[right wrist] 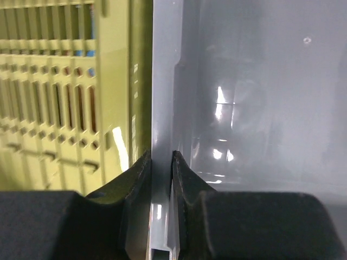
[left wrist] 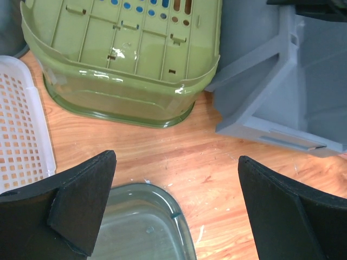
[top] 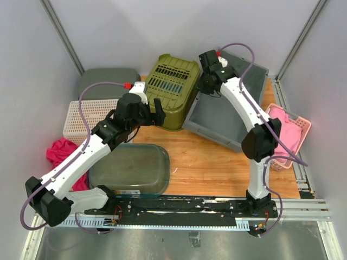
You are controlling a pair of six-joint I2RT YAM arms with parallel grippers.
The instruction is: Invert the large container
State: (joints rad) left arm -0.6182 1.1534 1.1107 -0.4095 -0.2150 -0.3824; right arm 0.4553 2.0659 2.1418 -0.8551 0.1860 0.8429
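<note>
The large container (top: 222, 116) is a grey plastic bin at the right back of the table, with its opening facing up. My right gripper (top: 204, 85) is shut on its left wall. In the right wrist view the fingers (right wrist: 138, 179) pinch the thin grey wall (right wrist: 249, 81) near its rim. My left gripper (top: 150, 115) hangs open over the wooden table, in front of the bin's corner (left wrist: 293, 92), with nothing between its fingers (left wrist: 87, 200).
An olive slotted basket (top: 173, 89) lies upside down against the bin's left side. A translucent tub (top: 130, 168) sits under the left arm. A white perforated basket (top: 87, 116), a grey lid (top: 105, 81) and a pink cloth (top: 62, 151) are at the left. A pink basket (top: 293, 132) is at the right edge.
</note>
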